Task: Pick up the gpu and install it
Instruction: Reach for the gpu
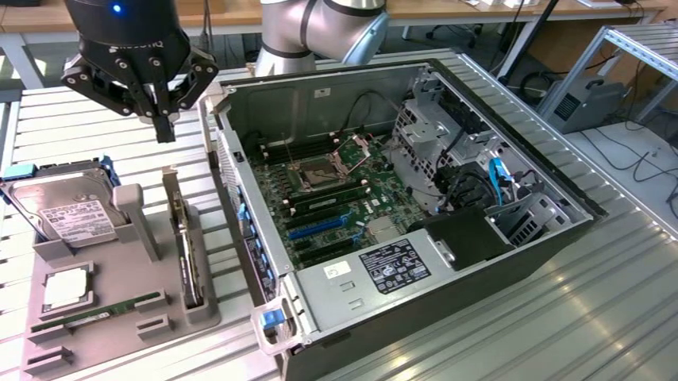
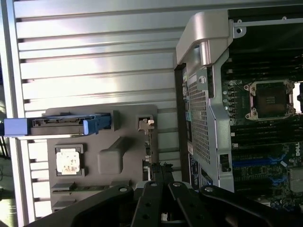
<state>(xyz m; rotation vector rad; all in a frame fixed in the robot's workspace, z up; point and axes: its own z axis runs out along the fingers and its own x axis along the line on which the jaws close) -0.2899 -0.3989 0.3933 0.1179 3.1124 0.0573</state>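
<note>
High near the far edge of the gray tray (image 1: pixel 111 270), the gripper (image 1: pixel 164 131) hangs pinched shut, gripping nothing. Meanwhile the gpu (image 1: pixel 186 246) stands on edge along the tray edge beside the open computer case (image 1: pixel 424 262), its thin top edge showing, fan shroud hidden.

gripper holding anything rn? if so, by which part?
Nothing held. The gripper is shut and empty, hovering over the tray; the graphics card stands on edge in its tray slot.
</note>
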